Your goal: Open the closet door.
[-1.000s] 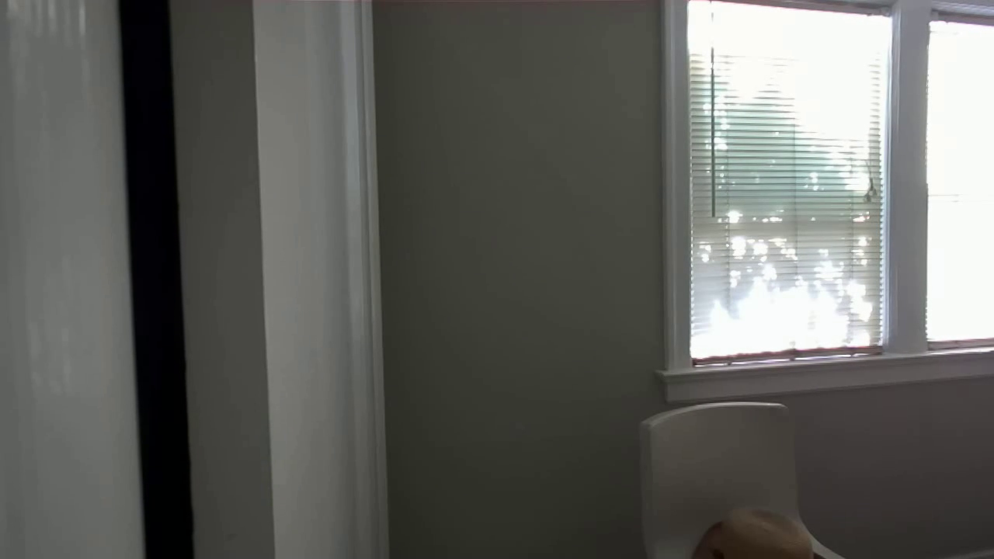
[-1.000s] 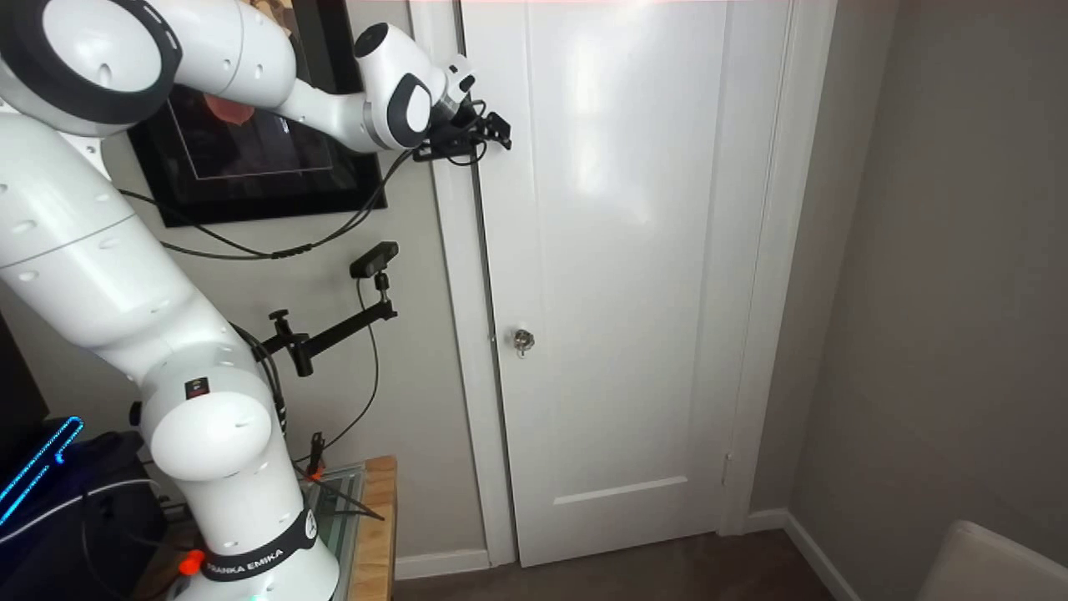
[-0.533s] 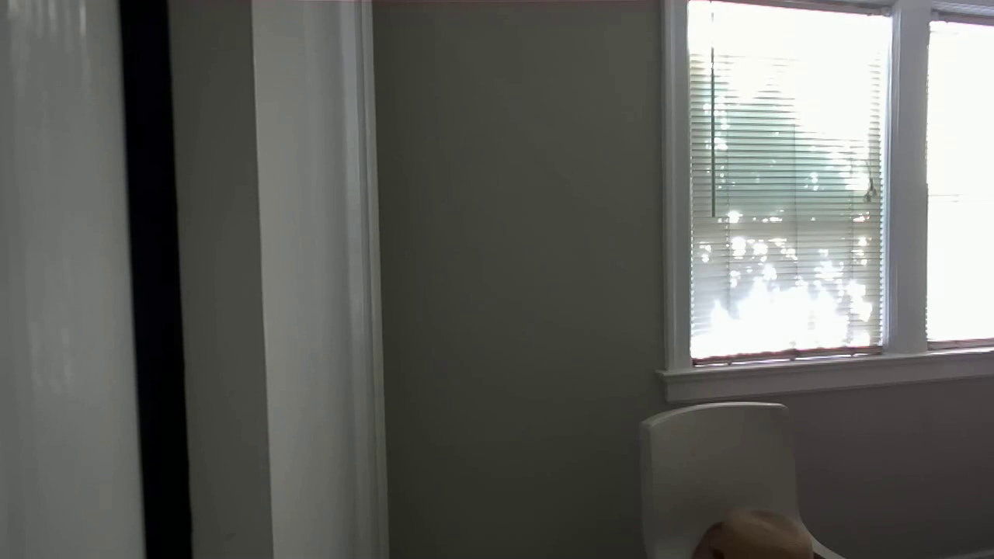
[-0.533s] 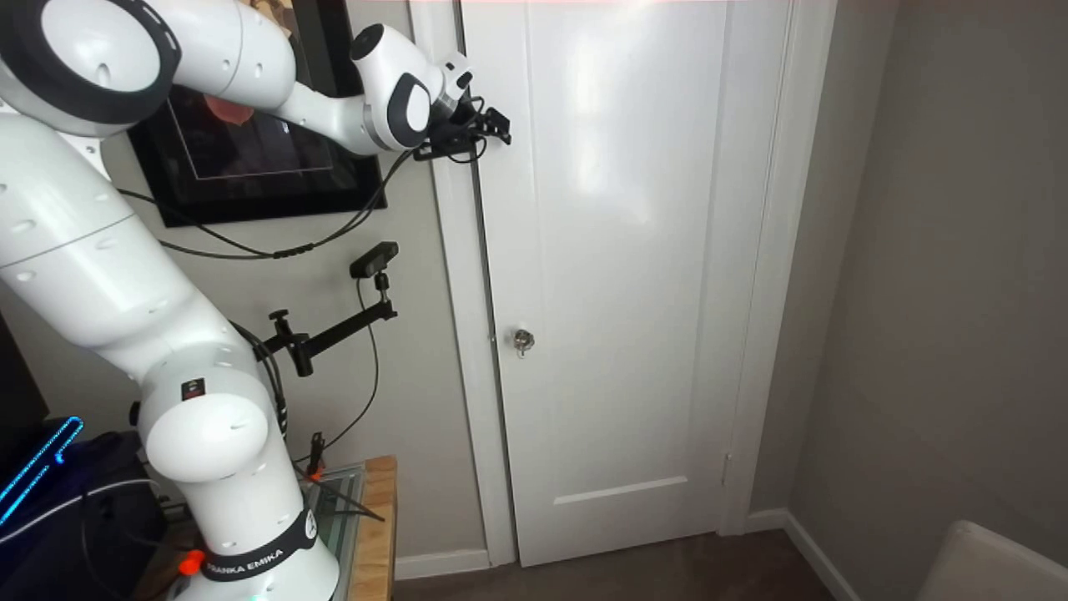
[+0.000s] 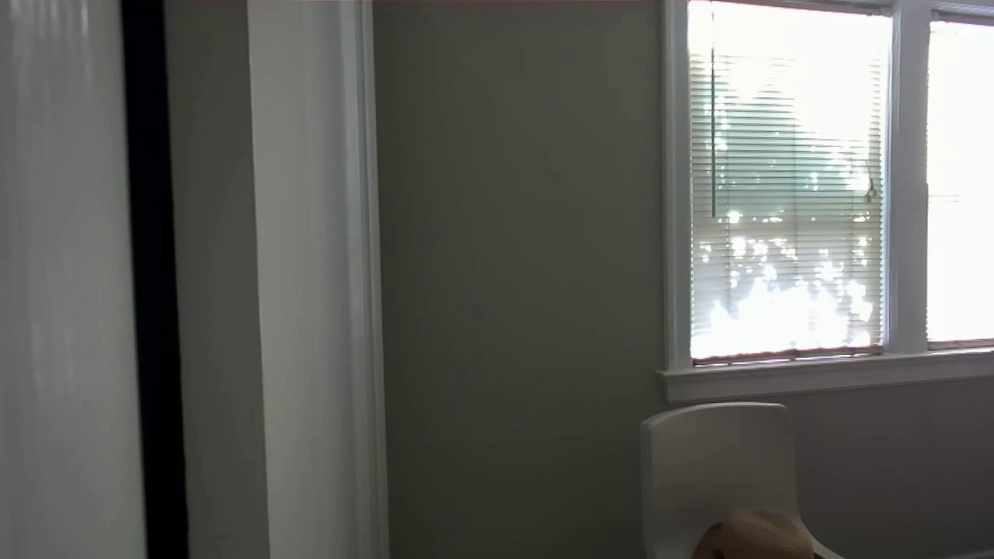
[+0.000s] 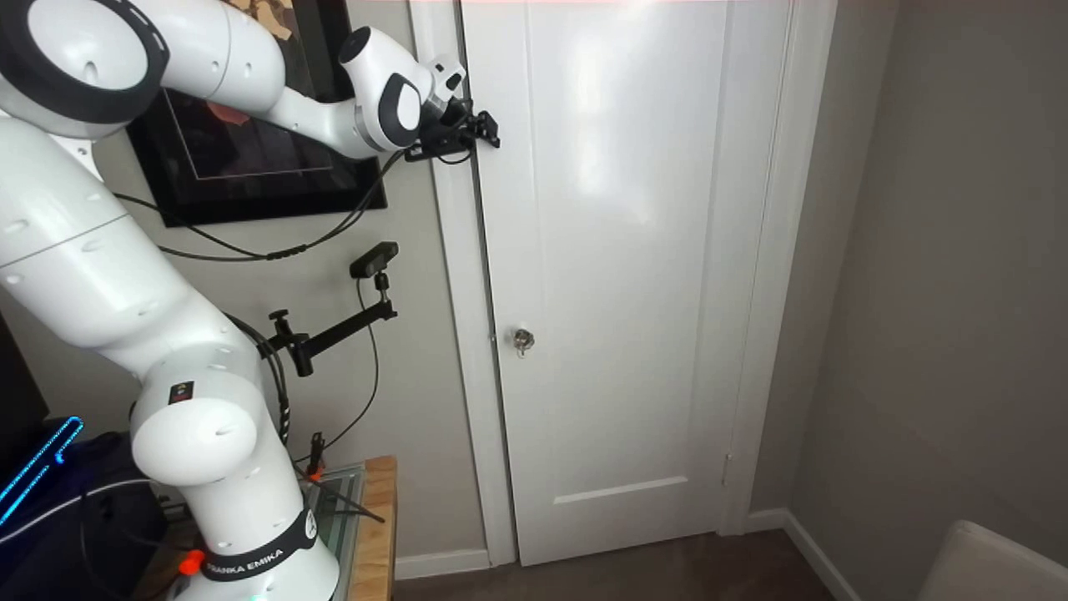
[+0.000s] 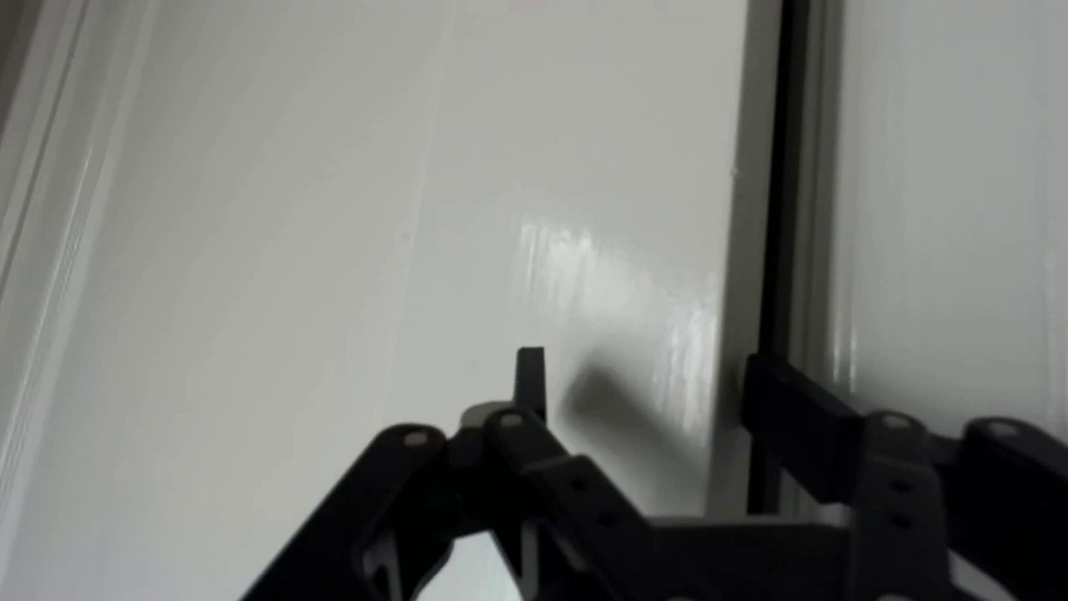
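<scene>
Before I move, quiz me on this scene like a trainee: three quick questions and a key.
1. In the wrist view, the end effector is: A) shut; B) open; C) out of view.
2. True or false: in an exterior view, the knob on the door sits below the end effector.
3. In an exterior view, which furniture shows below the window?

Key: 1. B. 2. True. 3. The chair.

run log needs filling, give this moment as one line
tall white panelled door: ajar; round shiny knob: untouched; black pincer: open, at door edge
</scene>
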Controlling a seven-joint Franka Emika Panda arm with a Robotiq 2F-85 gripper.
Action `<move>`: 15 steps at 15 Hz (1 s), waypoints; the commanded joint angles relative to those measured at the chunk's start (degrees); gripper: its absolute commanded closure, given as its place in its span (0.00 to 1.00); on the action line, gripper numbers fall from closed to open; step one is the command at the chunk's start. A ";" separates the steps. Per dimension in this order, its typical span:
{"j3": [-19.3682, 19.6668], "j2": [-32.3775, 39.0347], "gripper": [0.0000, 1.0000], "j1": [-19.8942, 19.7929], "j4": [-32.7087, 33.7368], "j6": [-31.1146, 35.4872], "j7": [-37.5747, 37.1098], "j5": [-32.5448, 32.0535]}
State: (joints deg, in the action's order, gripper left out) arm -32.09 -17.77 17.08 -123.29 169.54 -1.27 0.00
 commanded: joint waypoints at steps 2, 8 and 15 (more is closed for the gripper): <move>1.92 -3.87 0.73 -0.81 -2.78 -0.64 -2.34 -2.25; 5.32 -9.53 0.92 1.70 -5.79 -4.86 -1.50 -1.60; 10.86 -17.49 1.00 6.06 -9.76 -13.40 0.10 -0.39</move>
State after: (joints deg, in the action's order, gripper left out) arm -24.20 -30.49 23.18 -130.70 159.59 -1.87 -0.03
